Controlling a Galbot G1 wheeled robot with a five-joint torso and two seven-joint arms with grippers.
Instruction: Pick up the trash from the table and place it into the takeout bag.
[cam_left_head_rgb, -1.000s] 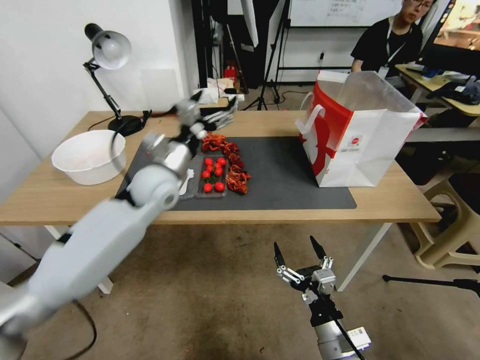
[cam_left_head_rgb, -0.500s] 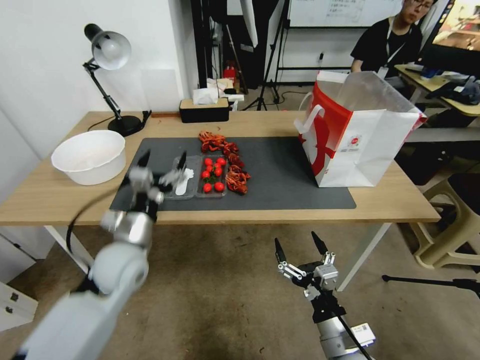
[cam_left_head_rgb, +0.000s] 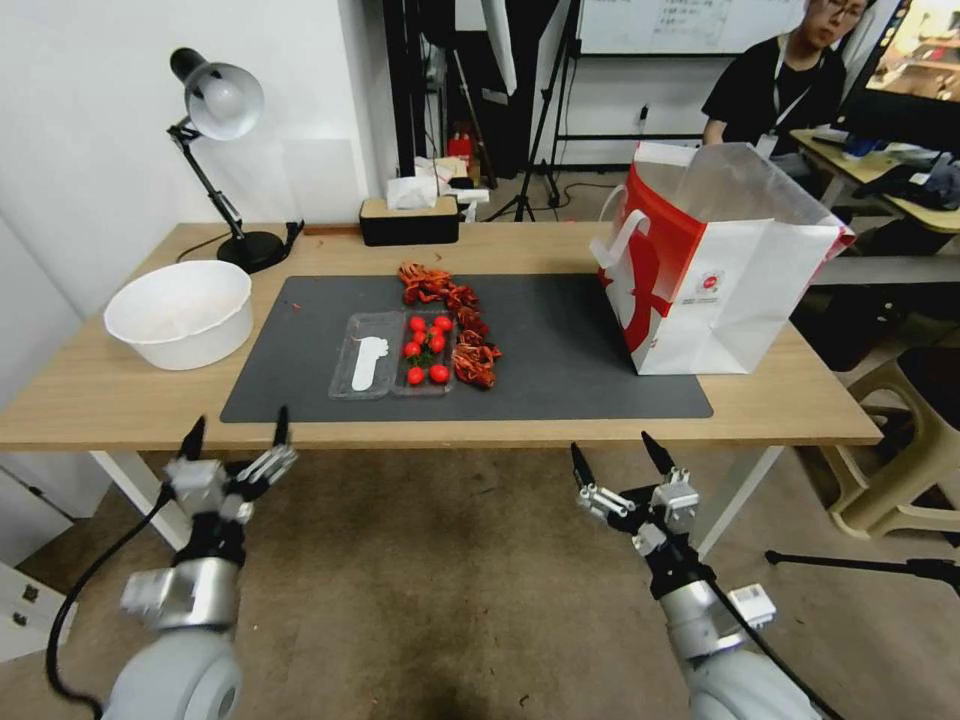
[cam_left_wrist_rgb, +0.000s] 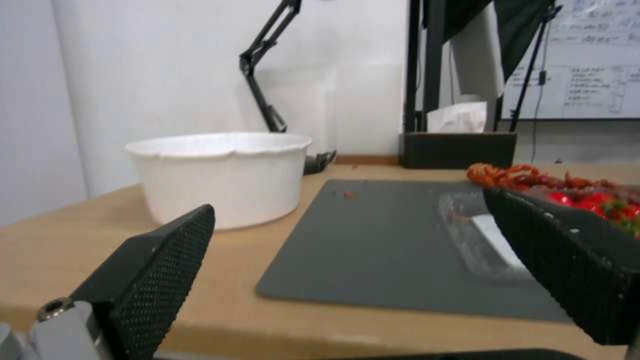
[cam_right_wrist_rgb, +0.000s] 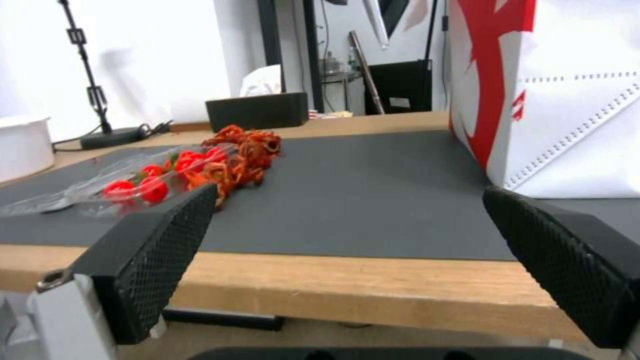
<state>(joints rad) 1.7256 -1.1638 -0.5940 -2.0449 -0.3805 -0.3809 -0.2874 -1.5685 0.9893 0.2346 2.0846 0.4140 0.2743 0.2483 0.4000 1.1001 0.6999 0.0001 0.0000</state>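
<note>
While the table (cam_left_head_rgb: 130, 405) edge stands clear ahead of you, left gripper (cam_left_head_rgb: 236, 432) and right gripper (cam_left_head_rgb: 615, 462) hover in front of it, above table height, fingers spread.

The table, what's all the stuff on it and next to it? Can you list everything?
Table: one, light wood, white legs.
Mat: one, dark grey, middle of the table.
Takeout bag: one, white with red side, standing on the mat's right end.
Clear tray: one, on the mat, holding red tomatoes and a white spoon.
Red-orange scraps: a heap, beside the tray.
Bowl: one, white, table's left end.
Lamp: one, black, back left.
Tissue box: one, black, back edge.
Left claw: open, in front of the table's front edge, above table height.
Right claw: open, in front of the front edge, above table height.
</note>
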